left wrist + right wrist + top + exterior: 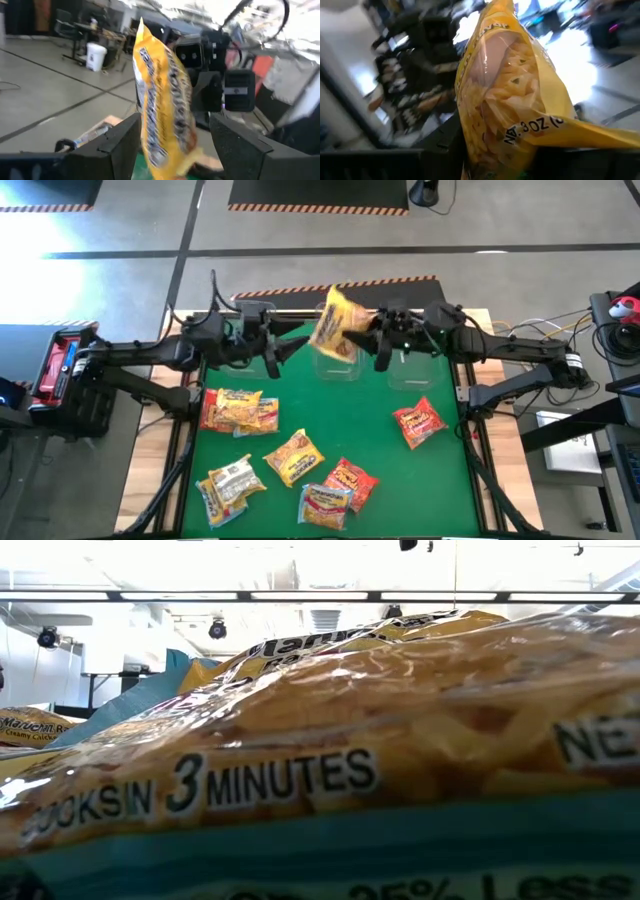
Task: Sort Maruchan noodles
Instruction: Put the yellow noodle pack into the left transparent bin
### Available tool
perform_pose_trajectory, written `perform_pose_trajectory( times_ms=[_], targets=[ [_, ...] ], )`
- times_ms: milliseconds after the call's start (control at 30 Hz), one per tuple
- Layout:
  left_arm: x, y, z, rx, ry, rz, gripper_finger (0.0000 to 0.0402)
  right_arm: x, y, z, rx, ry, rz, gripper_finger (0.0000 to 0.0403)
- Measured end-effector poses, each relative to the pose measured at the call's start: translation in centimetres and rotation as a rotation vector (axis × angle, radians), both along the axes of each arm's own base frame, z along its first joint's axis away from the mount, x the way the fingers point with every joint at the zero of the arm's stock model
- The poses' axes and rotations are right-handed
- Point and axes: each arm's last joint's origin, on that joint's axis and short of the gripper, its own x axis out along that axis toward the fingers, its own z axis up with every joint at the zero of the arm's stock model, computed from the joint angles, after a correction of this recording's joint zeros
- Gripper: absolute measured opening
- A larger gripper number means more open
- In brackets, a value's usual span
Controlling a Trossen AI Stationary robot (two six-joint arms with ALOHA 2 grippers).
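Your right hand (381, 348) grips the yellow packet (336, 321) mid-handover; your left hand (272, 352), just beside it, stands open; next, carry it over a bin (414, 370).

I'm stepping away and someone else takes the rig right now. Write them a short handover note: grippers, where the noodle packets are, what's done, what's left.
Right gripper: shut on a yellow packet, held in the air at the table's far side over the clear bins.
Left gripper: open, facing that packet from the other side, holding nothing.
On the green mat: a cluster of packets at the left, a yellow one mid-mat, several near the front edge, one red packet alone at the right.
Done: no packet visibly lies in a bin.
Left: drop the held packet, then sort the rest.
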Motion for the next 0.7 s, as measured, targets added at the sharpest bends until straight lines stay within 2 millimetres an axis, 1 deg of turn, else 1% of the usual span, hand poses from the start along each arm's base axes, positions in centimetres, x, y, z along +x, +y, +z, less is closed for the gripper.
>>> perform_pose_trajectory(
  times_ms=[100,233,433,700],
  targets=[
    [0.3,-0.1,-0.4,0.022,0.031,-0.022,0.0219,0.0,0.2,-0.4,-0.013,0.041,0.062,0.0139],
    [0.8,-0.1,-1.0,0.023,0.075,-0.023,0.0219,0.1,0.3,-0.8,-0.071,0.081,0.069,0.0139],
    [1.4,-0.1,-1.4,0.023,0.089,-0.06,0.0219,0.2,0.5,-1.0,-0.138,0.096,0.115,0.0139],
    [3.1,-0.3,-2.6,0.016,0.112,-0.123,0.022,0.2,0.5,-1.0,-0.19,0.098,0.139,0.0139]
  ],
)
